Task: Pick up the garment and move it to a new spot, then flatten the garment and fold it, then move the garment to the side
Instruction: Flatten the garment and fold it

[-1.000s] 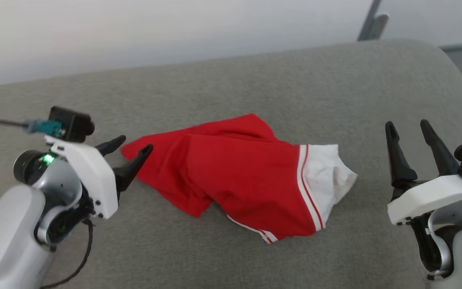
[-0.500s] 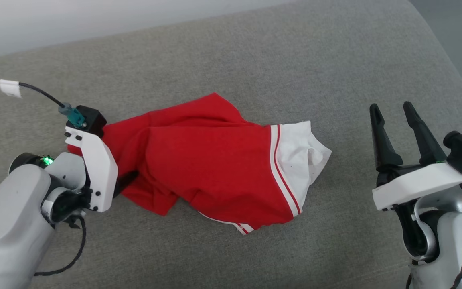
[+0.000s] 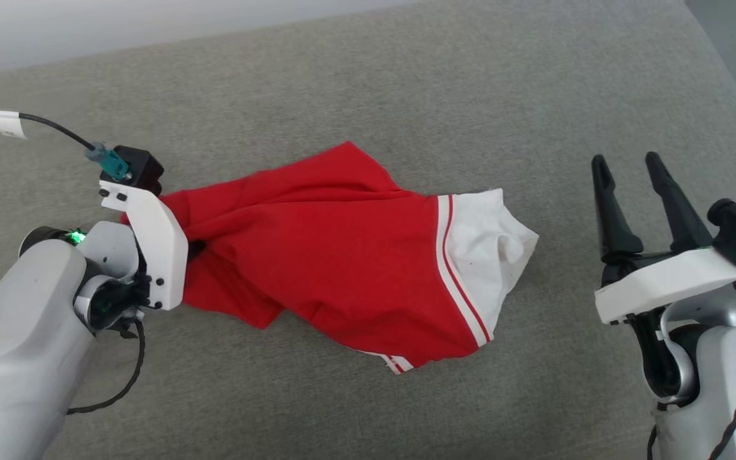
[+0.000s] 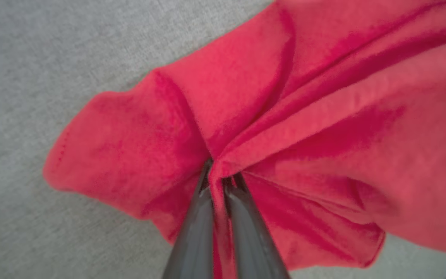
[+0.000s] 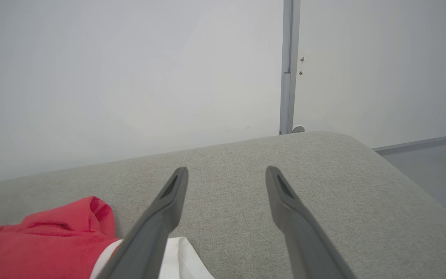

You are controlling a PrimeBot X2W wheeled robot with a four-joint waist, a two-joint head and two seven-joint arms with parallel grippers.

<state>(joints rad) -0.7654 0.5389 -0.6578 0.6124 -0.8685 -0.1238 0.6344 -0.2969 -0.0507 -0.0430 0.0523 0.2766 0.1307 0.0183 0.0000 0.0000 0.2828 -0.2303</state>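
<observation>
The tips of my left gripper (image 4: pixel 223 172) are buried in the garment (image 4: pixel 304 97) (blurred up close). Its cloth runs past the wrist view's right edge.

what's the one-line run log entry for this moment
step: pick up | left hand: shut on garment, red edge | right hand: open, off garment | garment: crumpled on grey cushion

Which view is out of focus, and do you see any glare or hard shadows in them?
Left wrist view: soft focus, the garment and left gripper blurred. Head view: sharp, even light, only faint shadow under the garment. Right wrist view: right gripper clear, no glare.
</observation>
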